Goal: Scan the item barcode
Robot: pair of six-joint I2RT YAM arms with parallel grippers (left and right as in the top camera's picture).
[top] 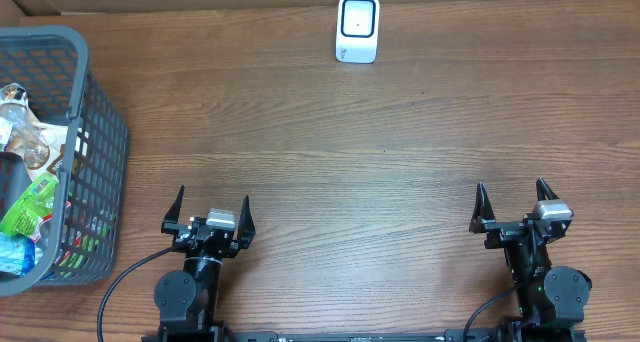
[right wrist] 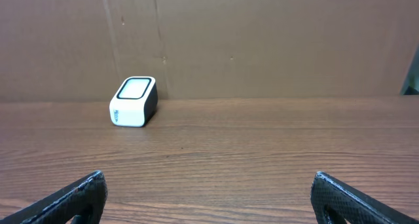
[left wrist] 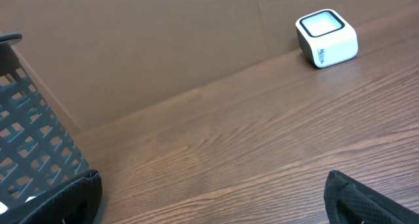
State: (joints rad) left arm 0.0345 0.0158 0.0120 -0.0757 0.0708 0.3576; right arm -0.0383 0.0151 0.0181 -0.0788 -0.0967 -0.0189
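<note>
the items to be scanned lie in the grey basket at the left edge of my overhead view. i can make out a green packet, a crinkled clear wrapper above it and something blue at the bottom. i cannot read a barcode on any of them. nothing from the basket is out on the table.

the scanner is a small white box with a dark-rimmed window on top. it stands upright at the far middle of the table, just in front of the cardboard wall and well apart from the basket. from the right wrist it sits left of centre; from the left wrist it is far off at upper right, with the basket wall close at left.

the left gripper is at the near edge, just right of the basket, jaws spread wide with nothing between them; its fingertips show only bare wood in the gap. the right gripper is at the near right, equally wide and holding nothing, its fingertips framing bare table. a black cable curls away from the left arm's base.
</note>
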